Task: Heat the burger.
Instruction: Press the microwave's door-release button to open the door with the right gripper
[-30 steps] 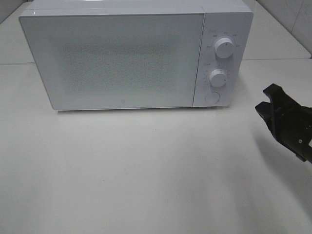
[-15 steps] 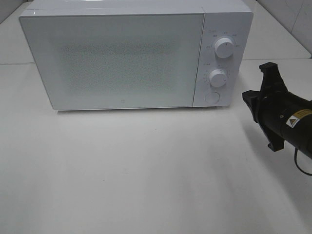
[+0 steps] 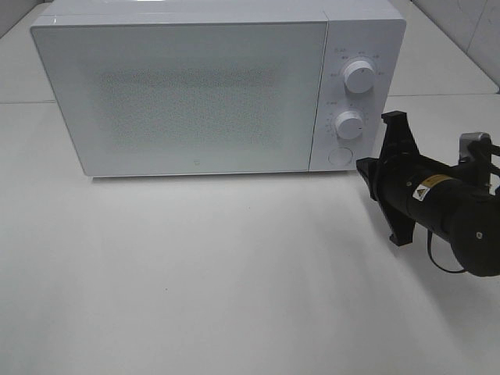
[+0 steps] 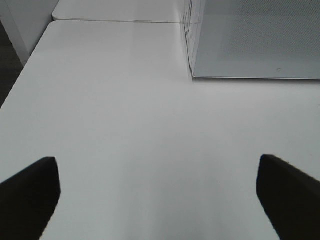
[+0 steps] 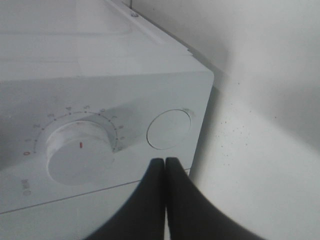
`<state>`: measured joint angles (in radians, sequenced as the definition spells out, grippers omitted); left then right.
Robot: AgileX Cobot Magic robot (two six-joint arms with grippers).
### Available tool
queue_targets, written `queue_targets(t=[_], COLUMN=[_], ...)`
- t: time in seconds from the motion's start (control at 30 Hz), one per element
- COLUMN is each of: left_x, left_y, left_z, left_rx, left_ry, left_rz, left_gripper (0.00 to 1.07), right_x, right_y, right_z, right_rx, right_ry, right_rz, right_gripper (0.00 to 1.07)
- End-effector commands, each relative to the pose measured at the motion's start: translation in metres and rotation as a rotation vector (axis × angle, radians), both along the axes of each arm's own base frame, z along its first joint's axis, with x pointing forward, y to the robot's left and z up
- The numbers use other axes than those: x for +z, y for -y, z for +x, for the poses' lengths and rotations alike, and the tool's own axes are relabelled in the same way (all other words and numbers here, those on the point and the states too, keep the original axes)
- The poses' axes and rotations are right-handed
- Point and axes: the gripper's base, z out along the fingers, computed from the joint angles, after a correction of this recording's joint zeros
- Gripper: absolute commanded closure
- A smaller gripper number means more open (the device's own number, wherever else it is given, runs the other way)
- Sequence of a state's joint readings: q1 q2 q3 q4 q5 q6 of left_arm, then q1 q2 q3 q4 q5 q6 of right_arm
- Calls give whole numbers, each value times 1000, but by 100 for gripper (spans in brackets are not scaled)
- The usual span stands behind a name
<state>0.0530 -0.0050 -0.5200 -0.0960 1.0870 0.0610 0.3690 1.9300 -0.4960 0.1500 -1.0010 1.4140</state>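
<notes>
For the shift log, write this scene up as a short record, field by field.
microwave: on the white table, door closed
controls: two knobs, with a round button beneath them
right end effector: shut, holding nothing, tip close to the round button
left end effector: open, holding nothing, over bare table near the microwave's door
burger: not visible in any view
</notes>
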Motion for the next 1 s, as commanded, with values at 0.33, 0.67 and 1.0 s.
queue_targets(t=[0.33,0.67,1.0], left_x=[0,0,0], left_y=[0,0,0], left_z=[0,0,0], left_rx=[6,6,6], left_ry=[16,16,16], left_rz=[-4,-4,-4], left_gripper=[6,6,6], right_x=[-16,-24,-23], right_y=[-15,-19,-23], right_z=[28,39,53], right_rx=[-8,-13,-26], right_ry=[-30,-42,-32], right_rz=[15,20,11], right_gripper=[107,107,107])
